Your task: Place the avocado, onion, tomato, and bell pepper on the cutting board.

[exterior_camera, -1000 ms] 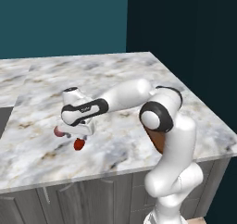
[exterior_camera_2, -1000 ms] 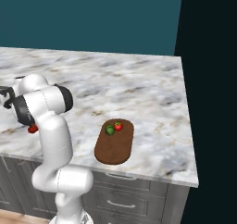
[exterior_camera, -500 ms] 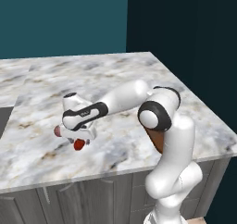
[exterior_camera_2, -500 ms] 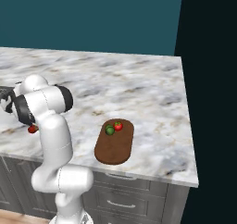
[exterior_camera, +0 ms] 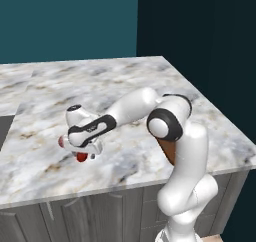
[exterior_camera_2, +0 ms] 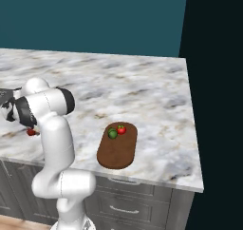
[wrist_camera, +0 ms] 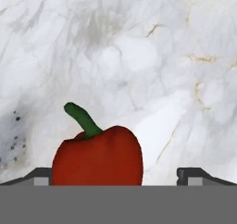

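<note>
The bell pepper (wrist_camera: 97, 156), dark red with a green stem, lies on the marble counter between my gripper's (wrist_camera: 115, 176) open fingertips, nearer the left one (wrist_camera: 39, 174). In the left base view the gripper (exterior_camera: 82, 152) hangs low over the bell pepper (exterior_camera: 81, 157). The maroon onion (exterior_camera: 61, 142) peeks out just left of the hand, mostly hidden by it. Far to the right, the brown oval cutting board (exterior_camera_2: 117, 153) carries the green avocado (exterior_camera_2: 112, 134) and the red tomato (exterior_camera_2: 121, 129) at its far end. The bell pepper (exterior_camera_2: 31, 132) shows beside the arm.
The marble counter (exterior_camera: 125, 86) stretches far behind the hand. Its front edge (exterior_camera: 100, 191) runs close below the pepper. A dark inset (exterior_camera: 4, 128) sits at the counter's left edge. Grey cabinets (exterior_camera_2: 142, 205) stand under the counter.
The hand has sunk a little lower over the bell pepper. The jaws have stayed open and the pepper has shifted slightly to the left.
</note>
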